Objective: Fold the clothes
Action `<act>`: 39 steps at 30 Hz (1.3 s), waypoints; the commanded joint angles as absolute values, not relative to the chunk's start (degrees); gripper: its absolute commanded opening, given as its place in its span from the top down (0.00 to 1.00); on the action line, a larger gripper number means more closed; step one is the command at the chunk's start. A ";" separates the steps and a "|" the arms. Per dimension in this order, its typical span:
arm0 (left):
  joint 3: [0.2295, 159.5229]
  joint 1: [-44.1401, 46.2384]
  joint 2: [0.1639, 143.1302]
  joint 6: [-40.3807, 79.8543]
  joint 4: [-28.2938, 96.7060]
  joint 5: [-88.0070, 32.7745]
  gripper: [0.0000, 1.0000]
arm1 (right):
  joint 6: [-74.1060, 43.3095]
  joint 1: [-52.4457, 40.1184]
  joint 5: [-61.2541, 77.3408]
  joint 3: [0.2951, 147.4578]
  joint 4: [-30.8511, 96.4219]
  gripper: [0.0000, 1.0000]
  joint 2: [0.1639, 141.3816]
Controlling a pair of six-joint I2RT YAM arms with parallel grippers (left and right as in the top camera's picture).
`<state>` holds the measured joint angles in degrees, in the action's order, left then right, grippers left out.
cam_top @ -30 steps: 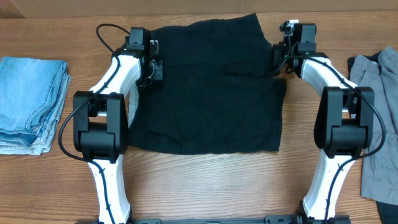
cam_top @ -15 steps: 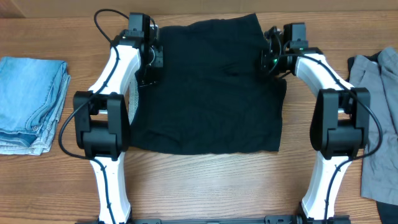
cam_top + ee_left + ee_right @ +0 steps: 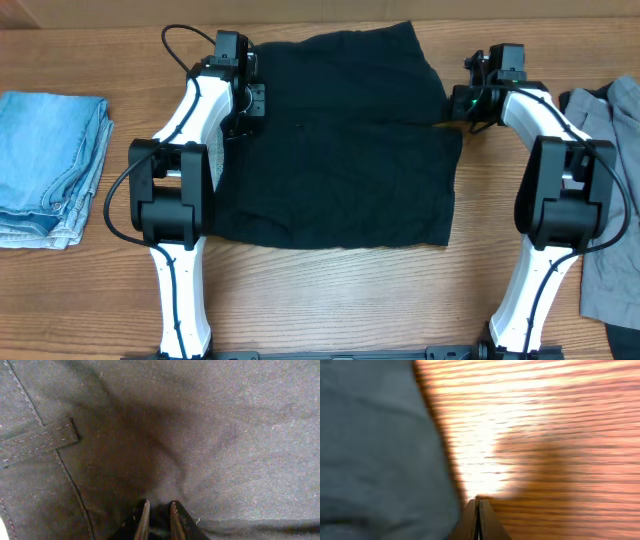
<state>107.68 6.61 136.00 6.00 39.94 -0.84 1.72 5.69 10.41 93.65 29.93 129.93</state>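
Black shorts (image 3: 340,150) lie spread flat in the middle of the wooden table (image 3: 330,290). At their upper left edge the left gripper (image 3: 245,110) points down onto the fabric beside a belt loop (image 3: 37,442). Its fingers (image 3: 144,519) stand nearly together with a thin dark gap, and I cannot tell whether cloth is pinched there. Just off the shorts' right edge the right gripper (image 3: 458,112) sits over bare wood with its jaws pressed together, holding nothing. Folded jeans (image 3: 50,165) lie well left of the shorts, and a grey garment (image 3: 610,220) lies well right.
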 commanded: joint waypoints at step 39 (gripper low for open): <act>107.04 6.79 139.98 12.43 32.29 -6.87 0.96 | -2.17 -5.98 7.88 108.01 4.45 0.96 145.01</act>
